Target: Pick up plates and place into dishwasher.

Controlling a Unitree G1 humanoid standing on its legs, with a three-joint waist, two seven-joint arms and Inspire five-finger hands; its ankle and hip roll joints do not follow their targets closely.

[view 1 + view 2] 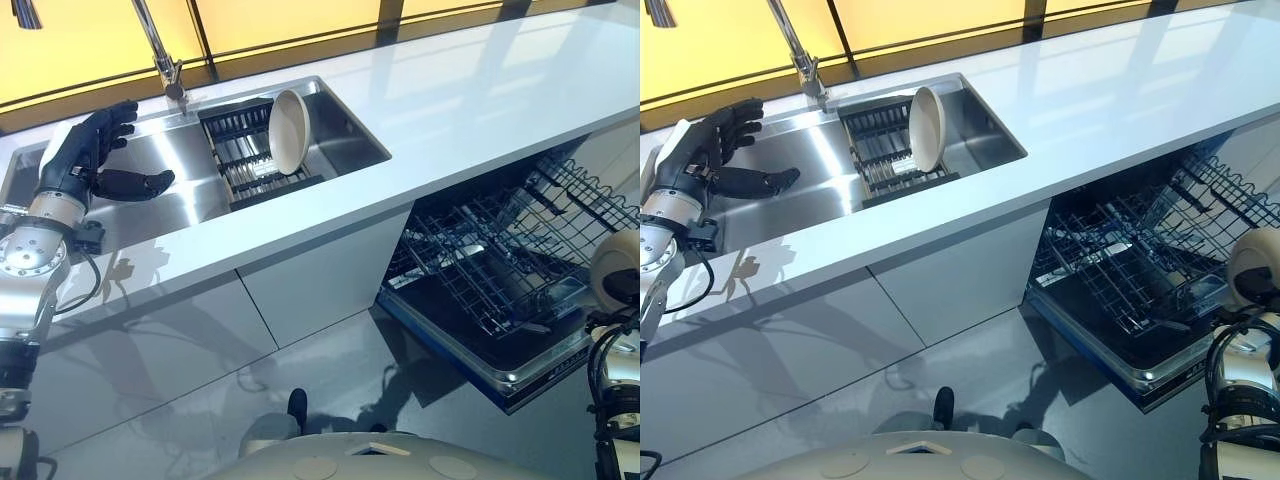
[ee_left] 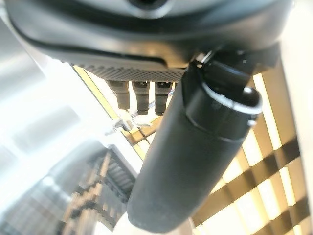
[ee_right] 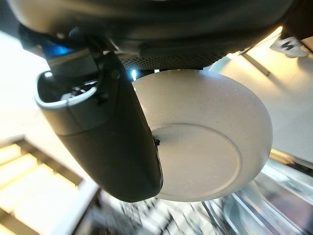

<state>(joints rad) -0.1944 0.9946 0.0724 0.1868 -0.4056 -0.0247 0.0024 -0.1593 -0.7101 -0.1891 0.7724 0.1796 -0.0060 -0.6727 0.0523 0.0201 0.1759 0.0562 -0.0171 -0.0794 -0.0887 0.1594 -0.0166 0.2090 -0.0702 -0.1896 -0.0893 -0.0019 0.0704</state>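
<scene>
— Where are the plates, taking the sink (image 1: 150, 175) as the mark?

— One cream plate (image 1: 288, 131) stands on edge in the dark drying rack (image 1: 250, 160) that sits inside the sink, on the side away from the left hand and just past the tap (image 1: 160, 50). A second plate (image 3: 205, 142), also cream, is in the right hand (image 3: 105, 132) — well apart from the sink, out by the open dishwasher (image 1: 500, 280) under the far end of the counter (image 1: 450, 110).

— How does the right hand have it?

— The thumb lies curled across the plate's underside and the plate sits against the palm, so it is grasped. From the head views it shows at the edge, beside the dishwasher's wire rack (image 1: 500, 250).

— And the left hand (image 1: 90, 155)?

— Over the sink basin, at the end away from the drying rack. Fingers spread and relaxed, thumb stuck out, nothing in it.
</scene>
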